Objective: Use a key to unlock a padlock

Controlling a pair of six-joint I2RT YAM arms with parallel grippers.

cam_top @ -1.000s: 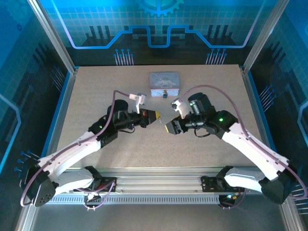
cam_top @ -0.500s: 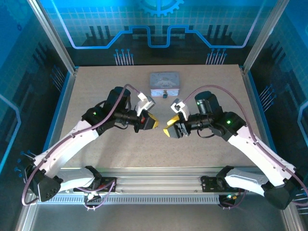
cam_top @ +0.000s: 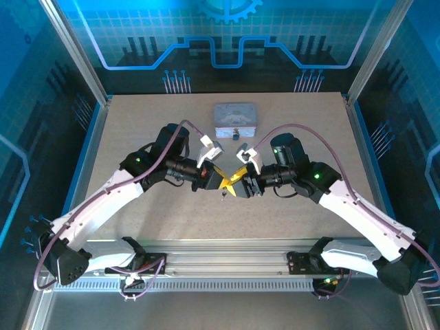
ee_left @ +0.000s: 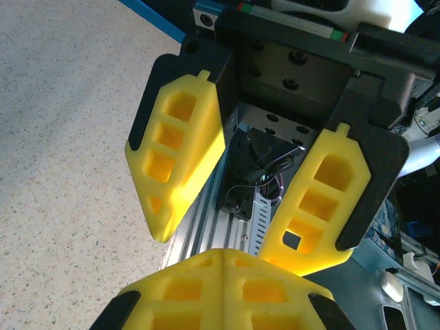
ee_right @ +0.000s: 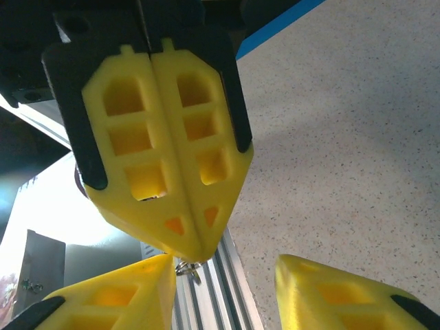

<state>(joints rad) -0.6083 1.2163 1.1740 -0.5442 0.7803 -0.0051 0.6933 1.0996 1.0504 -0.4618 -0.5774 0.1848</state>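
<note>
Since my left tool [ee_right: 184, 240] is pressed together on the key [ee_right: 185, 268] by its very tip, I judge the grip thin. A nudge from the right tool [ee_right: 223, 275] — fingers apart, head-on just beside it — could twist the sliver or drop it. The padlock [cam_top: 236, 135] lies well apart on the far side, just in front of the tin [cam_top: 235, 117]. The speckled beige surface [cam_top: 137, 130] sits between blue-lit panel walls — a metal rail along its near edge.
</note>
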